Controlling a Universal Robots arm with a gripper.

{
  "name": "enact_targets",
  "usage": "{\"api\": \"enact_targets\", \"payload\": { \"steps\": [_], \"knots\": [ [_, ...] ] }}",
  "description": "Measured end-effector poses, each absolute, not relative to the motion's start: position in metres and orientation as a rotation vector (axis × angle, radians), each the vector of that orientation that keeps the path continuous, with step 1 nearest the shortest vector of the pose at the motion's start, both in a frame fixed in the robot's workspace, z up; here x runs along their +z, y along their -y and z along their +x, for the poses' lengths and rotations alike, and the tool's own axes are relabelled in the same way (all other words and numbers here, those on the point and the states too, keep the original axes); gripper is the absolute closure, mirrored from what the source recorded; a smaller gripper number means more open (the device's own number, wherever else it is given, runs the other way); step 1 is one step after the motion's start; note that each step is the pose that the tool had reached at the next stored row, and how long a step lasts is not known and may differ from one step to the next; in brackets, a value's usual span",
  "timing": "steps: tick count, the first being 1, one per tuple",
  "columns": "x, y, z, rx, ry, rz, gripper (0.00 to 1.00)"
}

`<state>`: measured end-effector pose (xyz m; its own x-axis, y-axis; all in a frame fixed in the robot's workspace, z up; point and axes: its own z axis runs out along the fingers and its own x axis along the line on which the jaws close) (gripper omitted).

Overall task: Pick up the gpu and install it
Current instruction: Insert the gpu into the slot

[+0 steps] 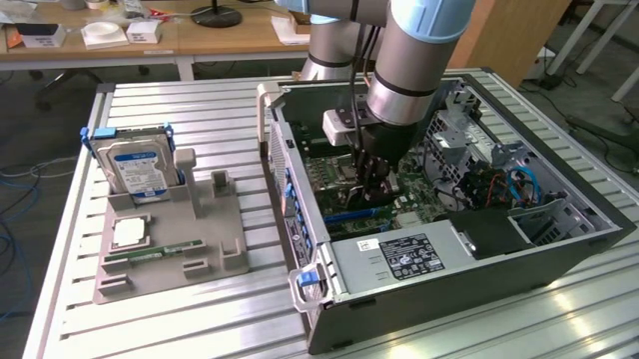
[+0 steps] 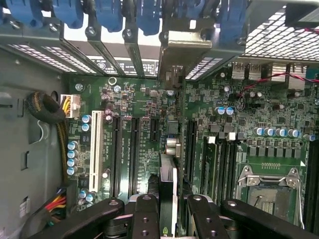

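My gripper (image 1: pixel 372 179) reaches down inside the open computer case (image 1: pixel 439 307), above the green motherboard (image 1: pixel 334 168). The wrist view has the gpu (image 2: pixel 168 181) edge-on between the two black fingers (image 2: pixel 144 219), and the gripper (image 2: pixel 172 221) is shut on it. Its silver end bracket (image 2: pixel 182 50) meets the row of rear slot covers with blue clips. The card stands upright over the motherboard (image 2: pixel 144 109), in line with the long black expansion slots (image 2: pixel 133 154). Whether its edge sits in a slot is hidden.
A grey fixture (image 1: pixel 215 239) on the slatted table at the exterior view's left holds a hard drive (image 1: pixel 140 168), a processor chip (image 1: pixel 130 232) and a memory stick (image 1: pixel 155 254). In the case are the power supply (image 1: pixel 399 258), an open processor socket (image 2: pixel 269 191) and cable bundles (image 2: pixel 47 107).
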<state>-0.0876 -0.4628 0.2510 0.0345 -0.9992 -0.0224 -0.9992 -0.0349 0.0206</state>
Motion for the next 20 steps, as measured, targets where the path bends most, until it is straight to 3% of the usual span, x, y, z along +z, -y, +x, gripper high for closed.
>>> {"api": "enact_targets", "payload": {
  "steps": [20],
  "knots": [
    [0.2468,0.4618,-0.093,0.048,-2.187,-2.254,0.73]
  ]
}}
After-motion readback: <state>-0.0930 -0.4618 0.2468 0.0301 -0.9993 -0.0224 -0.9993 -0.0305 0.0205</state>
